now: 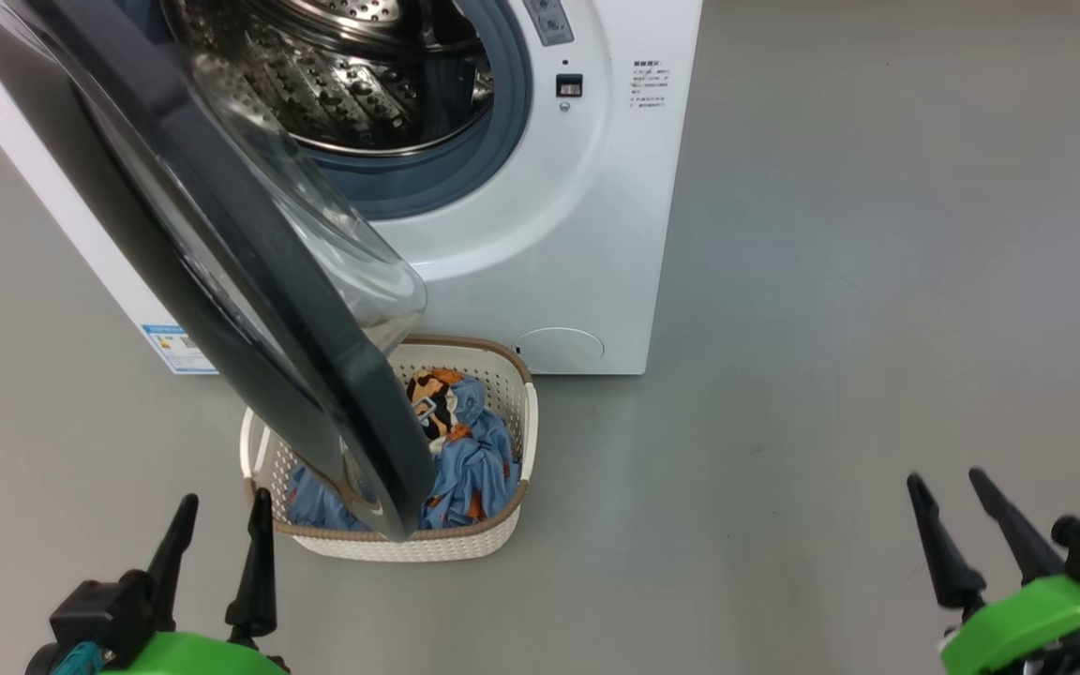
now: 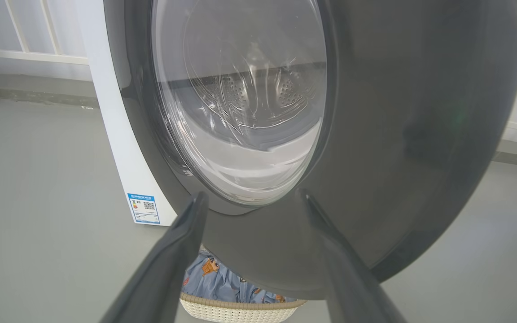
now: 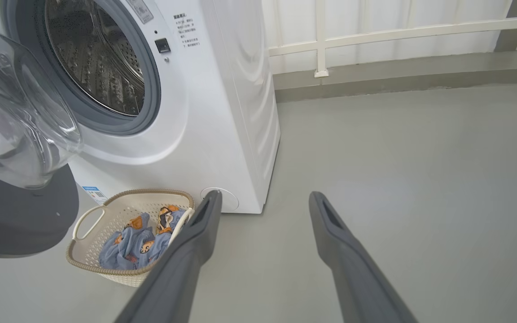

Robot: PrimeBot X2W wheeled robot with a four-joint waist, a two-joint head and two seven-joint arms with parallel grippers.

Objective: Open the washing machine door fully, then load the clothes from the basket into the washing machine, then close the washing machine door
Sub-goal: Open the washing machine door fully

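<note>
**Stage.** First step is partly done. The large round washing machine door with a glossy black rim and bulging clear glass centre [image 1: 259, 281] stands swung out from the big white boxy front-loading washing machine [image 1: 549, 234]. It is nearly edge-on to the head view, and its lower edge hangs over the basket. Judged not fully open: it wants swinging further aside before loading is easy. Loading and closing are not yet begun.

**Containers.**
- The small cream perforated plastic basket with a brown woven-look rim [image 1: 502, 511] sits on the grey floor [image 1: 831, 375], just in front of the washer and below the opening.
- In it are the clothes, a bundle of soft blue fabric printed with orange and black cartoon faces [image 1: 479, 459], lying below the rim. The door hides the basket's left part in the head view.
- The steel perforated drum [image 1: 343, 84] looks empty where it shows. Its upper part is cut off, so this is not certain.

**Grippers.**
- Left gripper [image 1: 224, 506] is low, near the basket's near left corner, with fingers spread wide and nothing between them. In the left wrist view they point at the lower part of the door's outer face, with no contact apparent.
- Right gripper [image 1: 945, 483] is well apart to the right over bare floor, fingers likewise wide and empty.

**Judgement.** The right arm is better placed to push the door wider. The right has the clearer line to the clothes.
</note>
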